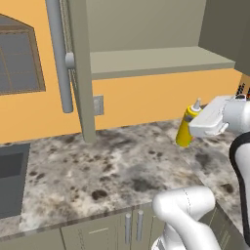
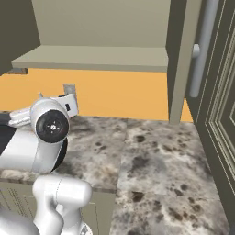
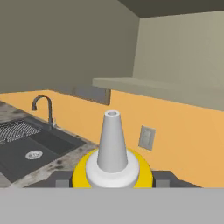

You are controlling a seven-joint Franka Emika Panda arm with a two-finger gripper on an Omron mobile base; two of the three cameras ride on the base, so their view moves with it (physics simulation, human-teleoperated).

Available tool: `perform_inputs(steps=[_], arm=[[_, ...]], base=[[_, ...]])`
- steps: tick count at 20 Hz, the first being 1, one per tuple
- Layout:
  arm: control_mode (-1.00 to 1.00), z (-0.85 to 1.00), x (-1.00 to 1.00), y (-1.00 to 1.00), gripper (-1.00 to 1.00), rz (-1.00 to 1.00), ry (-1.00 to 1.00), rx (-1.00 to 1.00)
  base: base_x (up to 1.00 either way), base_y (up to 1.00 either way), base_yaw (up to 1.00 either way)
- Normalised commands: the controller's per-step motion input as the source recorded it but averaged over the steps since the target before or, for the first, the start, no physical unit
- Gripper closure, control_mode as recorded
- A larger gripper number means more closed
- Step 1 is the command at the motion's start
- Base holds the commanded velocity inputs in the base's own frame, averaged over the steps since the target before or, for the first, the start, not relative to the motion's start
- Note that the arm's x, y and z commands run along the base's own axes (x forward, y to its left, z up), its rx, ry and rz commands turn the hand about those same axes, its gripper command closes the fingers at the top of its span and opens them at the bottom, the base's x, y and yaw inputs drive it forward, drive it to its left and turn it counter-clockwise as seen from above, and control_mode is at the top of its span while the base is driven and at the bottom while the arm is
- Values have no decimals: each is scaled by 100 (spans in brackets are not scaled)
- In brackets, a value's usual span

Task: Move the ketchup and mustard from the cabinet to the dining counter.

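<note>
Between the gripper (image 3: pixel 112 180) finger tips, low in the hand view, sits the mustard (image 1: pixel 186 128), its yellow shoulder filling the gap from one dark tip to the other and its white nozzle pointing straight up across the camera's line; the jaws are clamped on the bottle, part-way closed around its body. From the left base view the bottle hangs upright at the right of the scene, above the speckled sink counter (image 1: pixel 97 166) and apart from it, with the white hand covering its right side; its long axis runs vertical, nozzle uppermost, so the hand grips it from the side and not from above. Up and to the left stands the cabinet (image 1: pixel 156 61), door open, its shelf bare where it shows; the bottle is already out of it and lower than the shelf. Far left in the hand view lie the sink (image 3: pixel 30 148) and faucet (image 3: pixel 43 109); my judgement is that the carry to the dining counter comes next, and the bottle must stay upright in the grip while the base turns away from this wall.
</note>
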Motion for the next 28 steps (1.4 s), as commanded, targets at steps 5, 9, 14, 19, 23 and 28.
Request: perform_inputs(steps=[5,9,14,19,23,28], arm=[[-100,-7,-42,-2,100,8,-9,0],[100,-1,0,-1,100,1,-2,0],[100,0,0,0,100,0,0,0],[100,0,0,0,100,0,0,0],[100,0,0,0,100,0,0,0],[100,0,0,0,100,0,0,0]], base=[[0,0,0],[-7,-4,0],[-67,0,5],[-72,19,12],[-48,39,21],[-37,59,24]])
